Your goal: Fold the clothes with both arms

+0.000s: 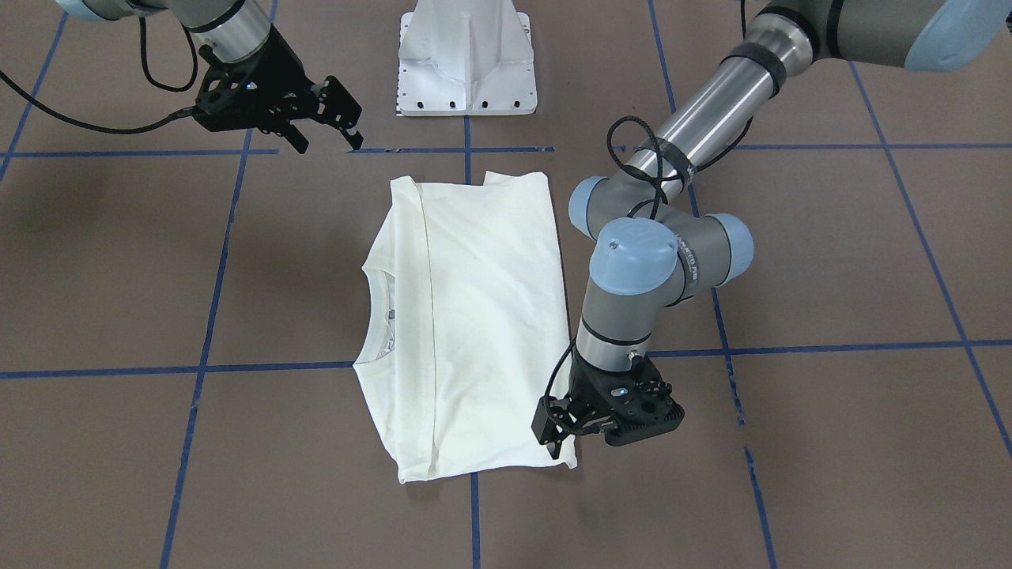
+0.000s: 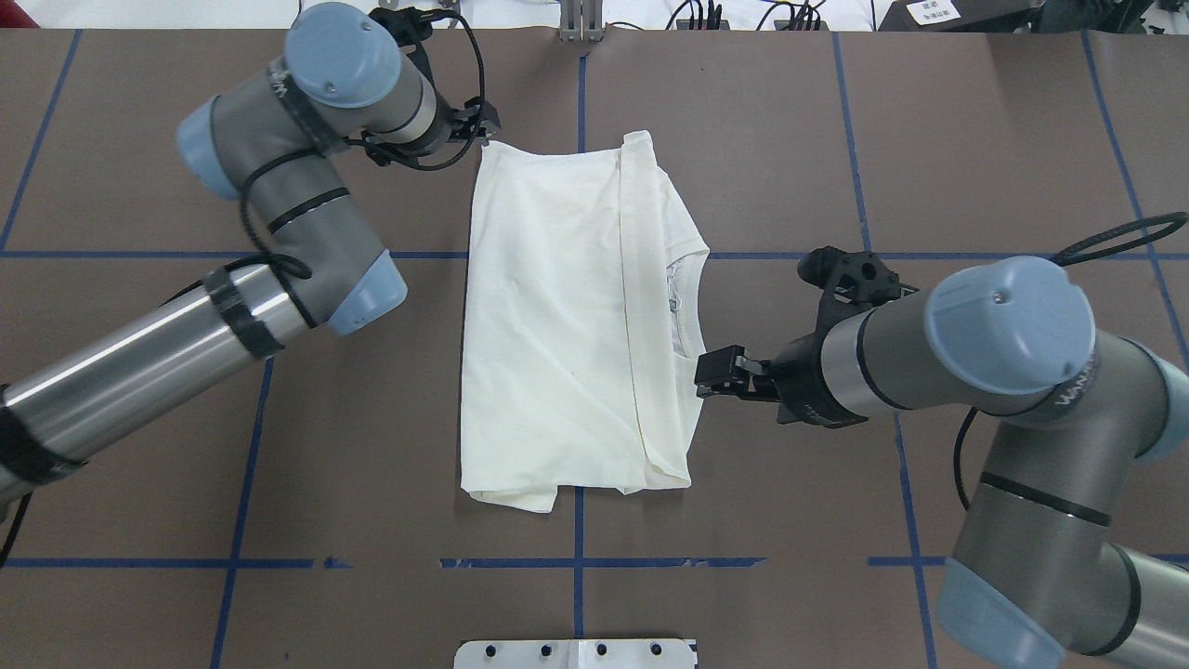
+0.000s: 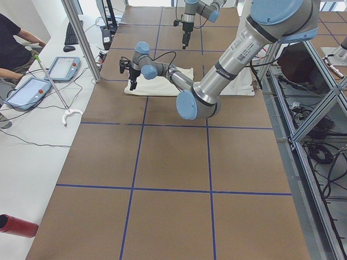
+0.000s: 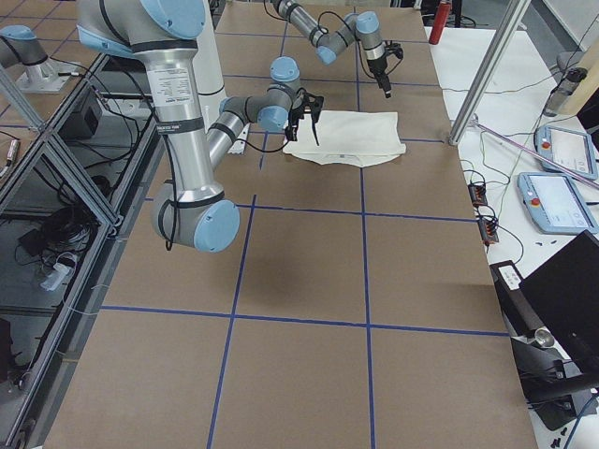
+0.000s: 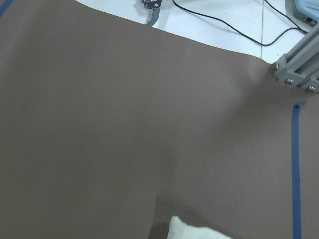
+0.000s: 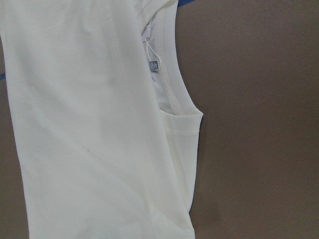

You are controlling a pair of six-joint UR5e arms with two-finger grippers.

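The cream-white shirt (image 1: 474,316) (image 2: 557,325) lies flat and folded into a long rectangle at the table's middle, plain side up. Its collar and label (image 6: 154,64) show at one long edge. My left gripper (image 1: 560,446) (image 2: 481,125) points down at the shirt's far corner on my left side; it looks open, and the corner (image 5: 194,231) lies flat and unheld. My right gripper (image 1: 328,142) (image 2: 711,373) hangs open and empty in the air beside the collar edge, clear of the cloth. The printed side is hidden.
The white pedestal base (image 1: 466,63) stands at the robot's edge of the table. Blue tape lines (image 1: 205,316) grid the brown tabletop. A seated person (image 3: 11,38) and teach pendants (image 3: 59,67) are at a side desk beyond an aluminium post (image 3: 81,38).
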